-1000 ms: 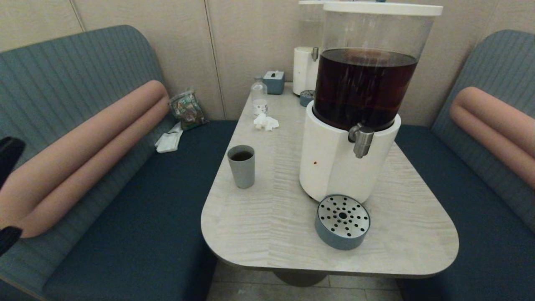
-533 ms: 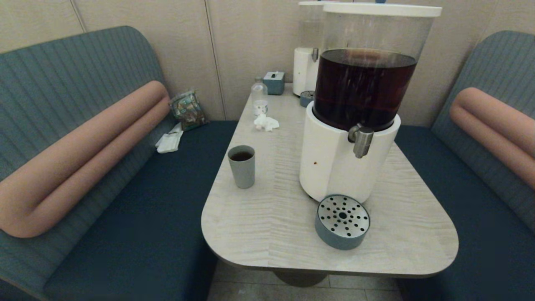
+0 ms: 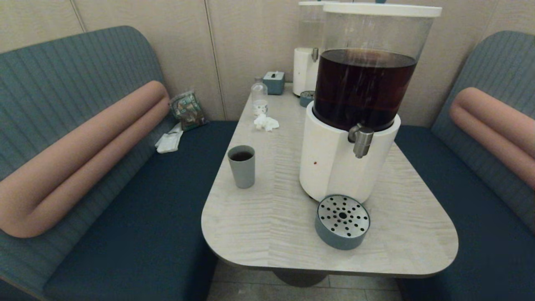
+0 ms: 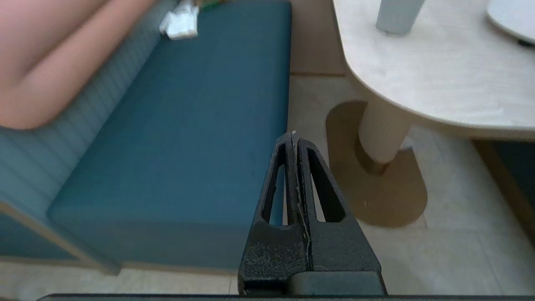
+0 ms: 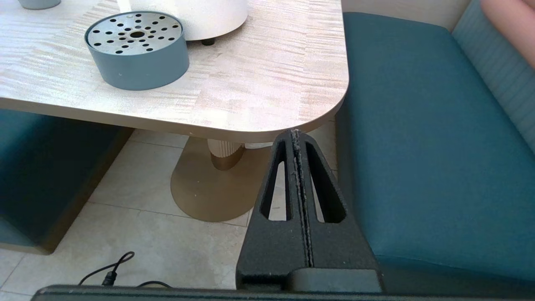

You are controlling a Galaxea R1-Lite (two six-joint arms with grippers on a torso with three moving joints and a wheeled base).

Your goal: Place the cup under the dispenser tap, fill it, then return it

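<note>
The grey-blue cup [image 3: 241, 166] stands upright on the table's left side with dark liquid in it; its base [image 4: 396, 16] shows in the left wrist view. The brushed-metal dispenser tap [image 3: 361, 140] juts from the big dispenser [image 3: 347, 163], whose clear tank holds dark drink. Neither arm shows in the head view. My left gripper [image 4: 293, 136] is shut and empty, low beside the left bench below the table's edge. Below the table's near right corner my right gripper [image 5: 295, 133] hangs shut and empty too.
A round grey-blue drip tray [image 3: 342, 222] with a perforated metal top sits under the tap; it shows as the drip tray [image 5: 136, 49] in the right wrist view. A clear bottle [image 3: 259, 95], tissue, a small box and a slimmer white dispenser [image 3: 306, 69] stand at the back. Benches flank the table [image 3: 267, 217].
A dark part of my left arm at the head view's left edge has withdrawn out of sight. The cup and the dispenser have stayed put.
</note>
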